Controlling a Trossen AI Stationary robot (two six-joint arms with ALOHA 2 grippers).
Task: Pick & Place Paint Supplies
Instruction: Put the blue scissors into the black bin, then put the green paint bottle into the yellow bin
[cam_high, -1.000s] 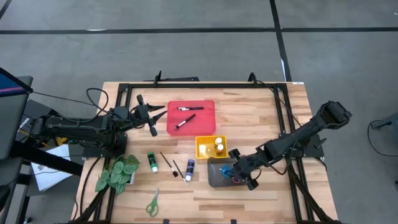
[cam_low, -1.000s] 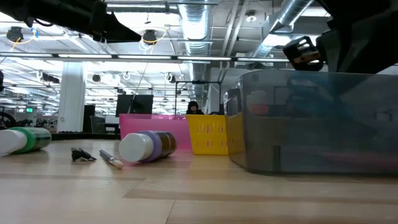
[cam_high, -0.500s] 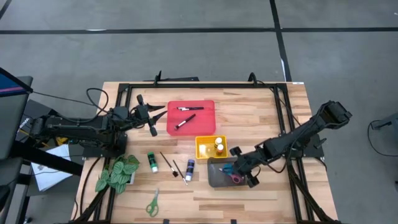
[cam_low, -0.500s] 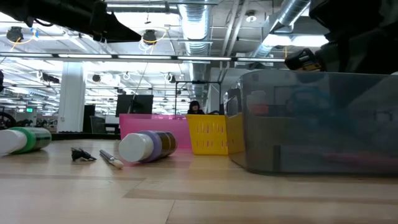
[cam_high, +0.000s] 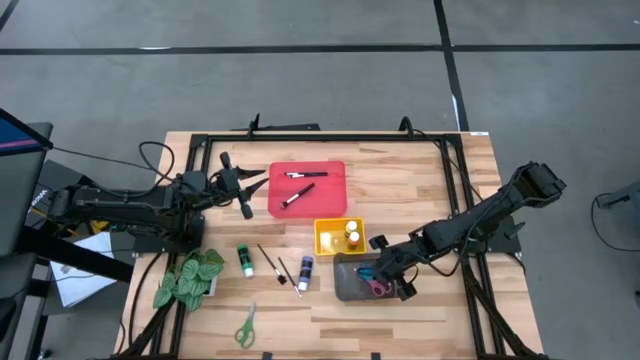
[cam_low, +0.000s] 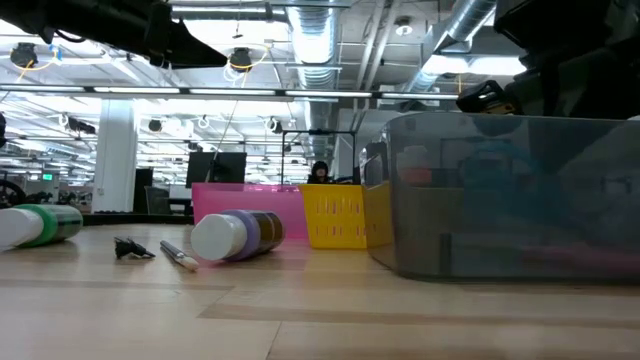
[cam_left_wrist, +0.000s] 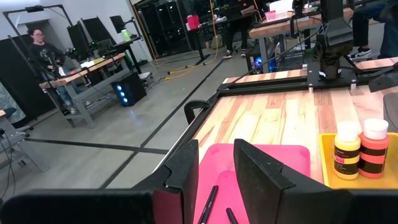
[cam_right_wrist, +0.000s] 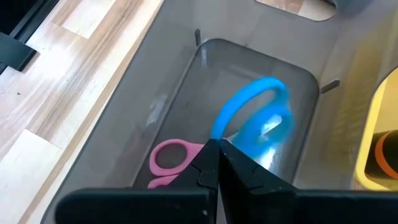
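Observation:
My right gripper is shut and slants down into the grey tray near the table's front. The blue scissors reach out from its tips, and pink scissors lie on the tray floor beside them. My left gripper waits open and level at the left edge of the red tray, which holds two paintbrushes. On the table lie a green bottle, two more brushes, a purple bottle and green scissors. My right gripper is shut on the blue scissors at the end opposite the handle loops, and the fingers themselves hide that spot. It comes from above, slanting down from the table's right. The blue loops stick out past the fingertips, turned on edge inside the grey tray.
A yellow tray with a yellow and a red bottle stands just behind the grey tray. A green leafy plant lies at the near left. A black frame runs along the table's far edge and sides.
My right gripper has tipped a little over the grey tray and stayed shut. The pink scissors' handle shows more beside it in the high view.

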